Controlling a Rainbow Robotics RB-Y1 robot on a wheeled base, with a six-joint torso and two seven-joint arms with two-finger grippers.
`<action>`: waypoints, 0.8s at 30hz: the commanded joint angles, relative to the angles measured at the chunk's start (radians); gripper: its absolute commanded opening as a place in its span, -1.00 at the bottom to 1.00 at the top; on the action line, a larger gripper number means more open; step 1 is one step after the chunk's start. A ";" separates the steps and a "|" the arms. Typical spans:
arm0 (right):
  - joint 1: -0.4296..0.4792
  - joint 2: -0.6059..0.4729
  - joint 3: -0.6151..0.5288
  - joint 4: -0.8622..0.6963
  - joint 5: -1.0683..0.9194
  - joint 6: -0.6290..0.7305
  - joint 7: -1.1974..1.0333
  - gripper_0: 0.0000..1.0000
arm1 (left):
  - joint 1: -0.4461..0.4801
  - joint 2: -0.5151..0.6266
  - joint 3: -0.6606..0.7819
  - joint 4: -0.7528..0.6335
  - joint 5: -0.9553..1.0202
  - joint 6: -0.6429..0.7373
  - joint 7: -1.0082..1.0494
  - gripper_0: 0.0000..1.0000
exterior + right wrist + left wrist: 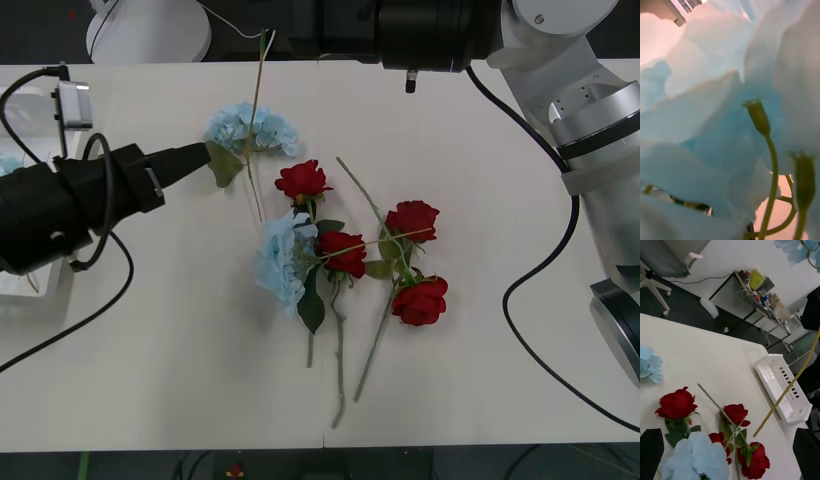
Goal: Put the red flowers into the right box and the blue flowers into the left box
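Several red flowers lie in a loose pile mid-table, one being the rose [302,180] nearest the far side, with the same pile [677,403] in the left wrist view. Two blue flowers rest on the table: one [250,130] far, one [285,262] beside the roses. My left gripper [195,157] is open, just left of the far blue flower, its black fingers [651,453] apart. A third blue flower [797,249] hangs in the air with its stem [261,90] dangling; its petals [715,93] press against the right wrist camera, my right gripper shut on it. The right box [784,390] stands on the table's right side.
A piece of the white left box [22,285] shows under my left arm, with a bit of pale blue [8,163] at the left edge. My right arm [590,140] rises along the right side. Cables trail over the table on both sides.
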 commanded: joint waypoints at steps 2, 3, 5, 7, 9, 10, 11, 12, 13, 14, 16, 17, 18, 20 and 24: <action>-0.058 0.018 0.045 -0.013 -0.034 -0.012 0.033 -1.00 | 0.012 0.006 -0.141 -0.066 0.019 -0.122 -0.238 1.00; -0.058 0.020 0.051 -0.013 -0.034 -0.014 0.033 -1.00 | 0.012 -0.003 -0.162 -0.067 0.017 -0.148 -0.259 1.00; -0.058 0.020 0.057 -0.015 -0.038 -0.014 0.034 -1.00 | 0.006 -0.020 -0.194 -0.069 0.005 -0.185 -0.293 1.00; -0.058 0.018 0.065 -0.013 -0.045 -0.012 0.034 -1.00 | -0.005 -0.035 -0.222 -0.069 -0.018 -0.210 -0.299 1.00; -0.058 0.018 0.071 -0.013 -0.048 -0.012 0.034 -1.00 | -0.020 -0.052 -0.245 -0.067 -0.054 -0.233 -0.293 1.00; -0.058 0.018 0.072 -0.015 -0.048 -0.014 0.034 -1.00 | -0.022 -0.055 -0.246 -0.067 -0.060 -0.234 -0.293 1.00; -0.058 0.018 0.074 -0.013 -0.048 -0.014 0.034 -1.00 | -0.031 -0.064 -0.251 -0.067 -0.084 -0.234 -0.285 1.00; -0.058 0.018 0.072 -0.013 -0.049 -0.014 0.034 -1.00 | -0.040 -0.077 -0.254 -0.064 -0.109 -0.234 -0.278 1.00; -0.058 0.020 0.074 -0.015 -0.051 -0.014 0.034 -1.00 | -0.043 -0.080 -0.256 -0.061 -0.121 -0.234 -0.273 1.00; -0.058 0.018 0.075 -0.015 -0.051 -0.014 0.036 -1.00 | -0.055 -0.090 -0.260 -0.054 -0.147 -0.234 -0.262 0.80; -0.060 0.018 0.075 -0.013 -0.051 -0.014 0.036 -1.00 | -0.066 -0.097 -0.265 -0.046 -0.170 -0.234 -0.233 0.22; -0.060 0.018 0.077 -0.015 -0.051 -0.014 0.036 -1.00 | -0.075 -0.100 -0.271 -0.046 -0.201 -0.236 -0.201 -0.49; -0.060 0.020 0.075 -0.013 -0.051 -0.014 0.036 -1.00 | -0.078 -0.100 -0.273 -0.046 -0.213 -0.234 -0.184 -0.75; -0.060 0.018 0.075 -0.013 -0.051 -0.014 0.036 -1.00 | -0.088 -0.106 -0.277 -0.046 -0.248 -0.236 -0.137 -1.00; -0.060 0.018 0.077 -0.015 -0.051 -0.014 0.034 -1.00 | -0.095 -0.106 -0.277 -0.046 -0.271 -0.236 -0.084 -1.00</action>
